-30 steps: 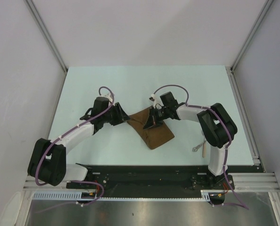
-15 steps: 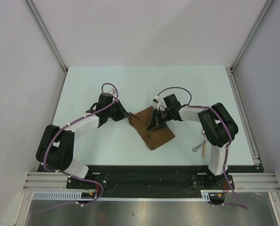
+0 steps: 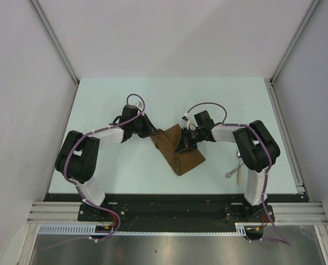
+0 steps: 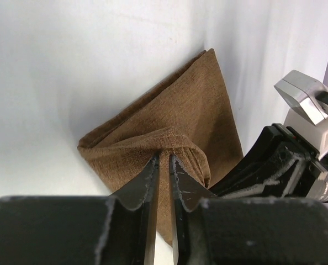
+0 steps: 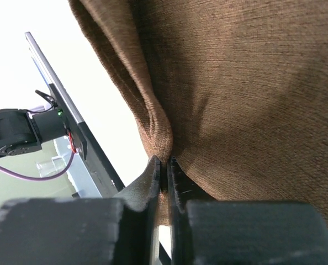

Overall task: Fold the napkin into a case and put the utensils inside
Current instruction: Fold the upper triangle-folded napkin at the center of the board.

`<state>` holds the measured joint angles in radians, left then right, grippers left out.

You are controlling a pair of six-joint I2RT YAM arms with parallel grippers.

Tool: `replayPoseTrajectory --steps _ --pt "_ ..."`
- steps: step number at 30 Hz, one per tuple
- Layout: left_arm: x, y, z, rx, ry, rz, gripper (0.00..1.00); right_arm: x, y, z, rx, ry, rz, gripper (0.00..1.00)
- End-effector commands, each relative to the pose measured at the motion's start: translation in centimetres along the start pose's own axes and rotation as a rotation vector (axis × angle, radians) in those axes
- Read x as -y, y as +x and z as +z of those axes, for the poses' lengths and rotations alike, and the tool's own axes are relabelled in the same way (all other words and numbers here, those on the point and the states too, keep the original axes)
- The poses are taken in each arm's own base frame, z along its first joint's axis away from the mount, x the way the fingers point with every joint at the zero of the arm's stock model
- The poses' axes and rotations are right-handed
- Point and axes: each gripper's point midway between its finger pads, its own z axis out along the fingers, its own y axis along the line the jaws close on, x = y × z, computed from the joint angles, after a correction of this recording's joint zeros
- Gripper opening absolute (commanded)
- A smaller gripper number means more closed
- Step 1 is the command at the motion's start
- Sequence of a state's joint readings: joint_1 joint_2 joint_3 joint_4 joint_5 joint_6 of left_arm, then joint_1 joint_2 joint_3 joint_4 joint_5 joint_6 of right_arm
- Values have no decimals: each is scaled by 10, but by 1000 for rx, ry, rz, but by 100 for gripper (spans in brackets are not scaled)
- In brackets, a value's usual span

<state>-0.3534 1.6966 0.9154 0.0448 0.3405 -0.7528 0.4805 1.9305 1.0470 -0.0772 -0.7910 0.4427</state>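
Fold part-made, not finished. The napkin (image 3: 178,154) lay mid-frame in the top view on the bench (image 3: 114,99), doubled into a rough wedge with its point toward the bottom edge. My left hand (image 4: 163,159) was clamped on a raised ridge at the cloth's left corner. My right hand (image 5: 164,163) pinched a pleat near its middle — both grasping cloth. Weave dark brown, coarse, soft, layered edges showing. The utensils (image 3: 235,168) lay lower right, well apart from the napkin — no pocket visible, loading not yet begun.
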Motion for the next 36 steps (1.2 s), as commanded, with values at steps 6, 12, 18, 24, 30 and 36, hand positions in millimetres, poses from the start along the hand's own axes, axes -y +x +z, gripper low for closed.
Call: replayPoseTrajectory --steps 6,12,18,24,30,36 --pt "18 -8 23 -11 91 -6 16 -7 -15 -42 80 164 -112 56" --pt "16 -6 28 -15 92 -12 16 -10 22 -58 89 198 -132 72" --pt "18 -7 32 -21 103 -12 16 -4 25 -58 105 206 -162 73" --pt "20 -5 36 -30 105 -12 16 8 30 -42 61 228 -147 70" --pt "20 2 38 -43 103 -5 16 10 49 -33 21 200 -129 60" --pt "24 1 35 -40 110 -1 16 4 47 -36 40 187 -119 27"
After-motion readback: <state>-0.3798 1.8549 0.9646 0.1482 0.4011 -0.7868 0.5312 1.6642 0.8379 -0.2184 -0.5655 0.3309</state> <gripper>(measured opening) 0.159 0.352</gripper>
